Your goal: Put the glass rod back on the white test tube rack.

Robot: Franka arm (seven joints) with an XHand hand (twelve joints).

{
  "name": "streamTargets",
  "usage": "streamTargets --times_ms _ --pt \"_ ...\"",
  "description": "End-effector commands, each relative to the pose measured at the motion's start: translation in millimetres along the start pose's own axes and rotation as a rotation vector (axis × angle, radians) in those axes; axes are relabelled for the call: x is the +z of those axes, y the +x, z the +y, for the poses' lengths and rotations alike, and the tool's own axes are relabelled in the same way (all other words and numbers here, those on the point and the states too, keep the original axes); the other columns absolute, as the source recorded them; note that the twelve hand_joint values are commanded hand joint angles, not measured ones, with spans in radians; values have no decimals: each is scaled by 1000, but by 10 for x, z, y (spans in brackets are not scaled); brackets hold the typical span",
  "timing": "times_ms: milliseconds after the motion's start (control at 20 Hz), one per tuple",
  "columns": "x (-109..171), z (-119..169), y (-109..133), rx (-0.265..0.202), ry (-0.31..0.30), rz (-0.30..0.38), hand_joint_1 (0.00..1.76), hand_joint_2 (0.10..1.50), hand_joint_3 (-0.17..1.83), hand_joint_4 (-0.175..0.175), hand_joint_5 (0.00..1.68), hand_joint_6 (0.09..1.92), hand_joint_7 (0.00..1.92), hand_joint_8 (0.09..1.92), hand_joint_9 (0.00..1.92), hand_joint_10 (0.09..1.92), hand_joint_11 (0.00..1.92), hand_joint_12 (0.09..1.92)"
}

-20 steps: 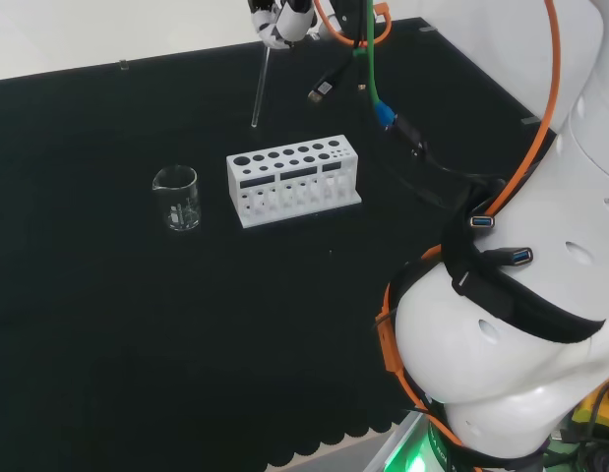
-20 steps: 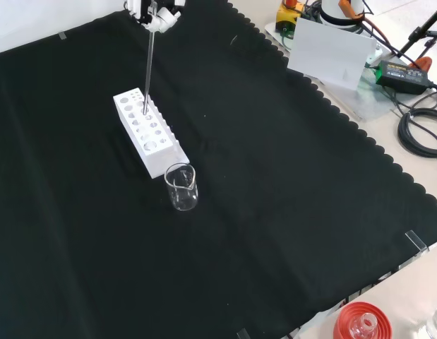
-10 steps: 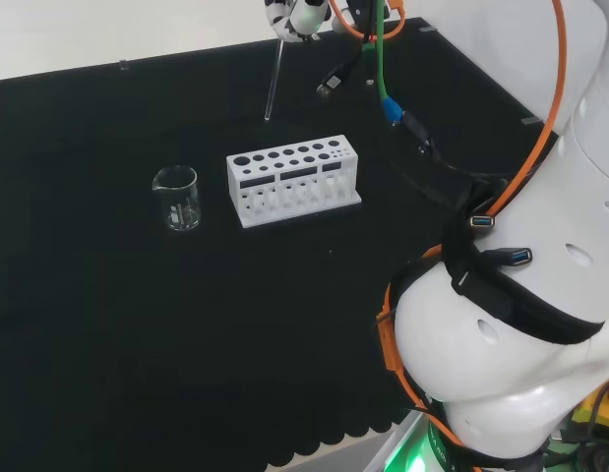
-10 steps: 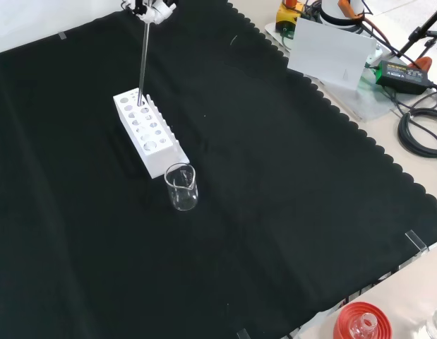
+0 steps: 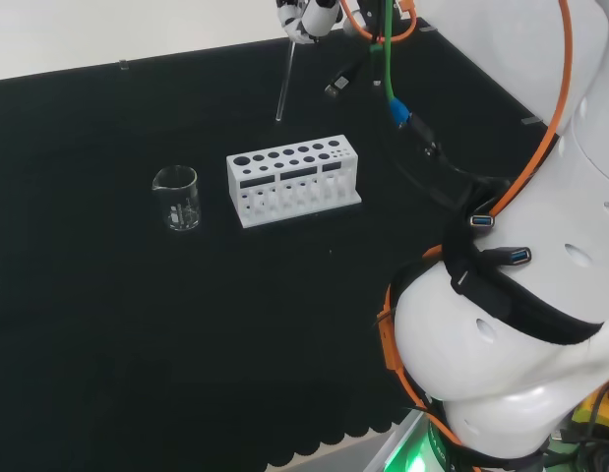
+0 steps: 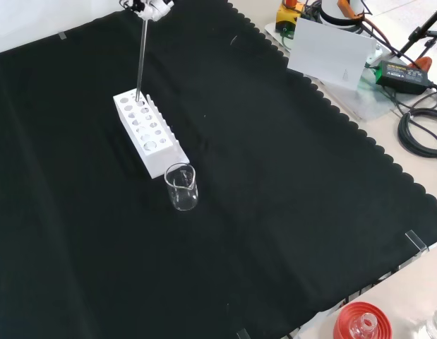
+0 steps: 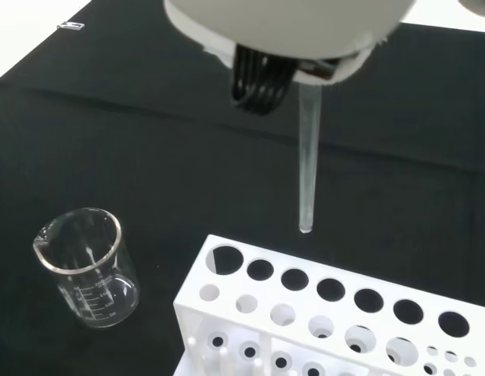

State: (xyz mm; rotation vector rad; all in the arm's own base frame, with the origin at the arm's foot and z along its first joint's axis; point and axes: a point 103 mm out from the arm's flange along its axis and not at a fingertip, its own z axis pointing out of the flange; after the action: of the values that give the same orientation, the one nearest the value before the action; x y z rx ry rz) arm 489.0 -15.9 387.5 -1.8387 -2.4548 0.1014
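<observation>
Carrying the glass rod (image 5: 282, 84) upright from my hand (image 5: 306, 17), I have drifted toward 3 o'clock in the head view over the last second, and in the front view the rod's lower tip has slid up along the white test tube rack (image 6: 149, 131) from its middle holes to its far end, at 12 o'clock. That, I judge, means I am lining up on a hole instead of lowering yet; the rod is not in the rack. My fingers (image 6: 149, 7) are curled on the rod's top end and pinch it, so the rod (image 6: 140, 58) hangs straight down below them. In the wrist view the rod (image 7: 308, 157) ends in the air just beyond the rack (image 7: 320, 309), its tip over black cloth, not over any opening, near the row of large holes. In the head view the tip sits at 12 o'clock of the rack (image 5: 292, 179), clear above it. A glass beaker (image 5: 176, 197) stands on the surface at 9 o'clock of the rack, well clear of the rod. I reckon the tip must come back over a hole before I descend.
</observation>
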Motion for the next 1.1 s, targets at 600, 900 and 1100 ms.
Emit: streamTargets --times_ms 600,900,1100 --pt "165 38 107 -16 33 -2 1314 591 851 -175 1171 902 1229 896 1735 545 1612 724" --pt "176 45 158 -34 37 5 1314 591 852 -175 1171 902 1230 896 1735 544 1612 724" --pt "183 41 163 -39 37 6 1314 591 852 -175 1171 902 1230 896 1735 544 1612 724"
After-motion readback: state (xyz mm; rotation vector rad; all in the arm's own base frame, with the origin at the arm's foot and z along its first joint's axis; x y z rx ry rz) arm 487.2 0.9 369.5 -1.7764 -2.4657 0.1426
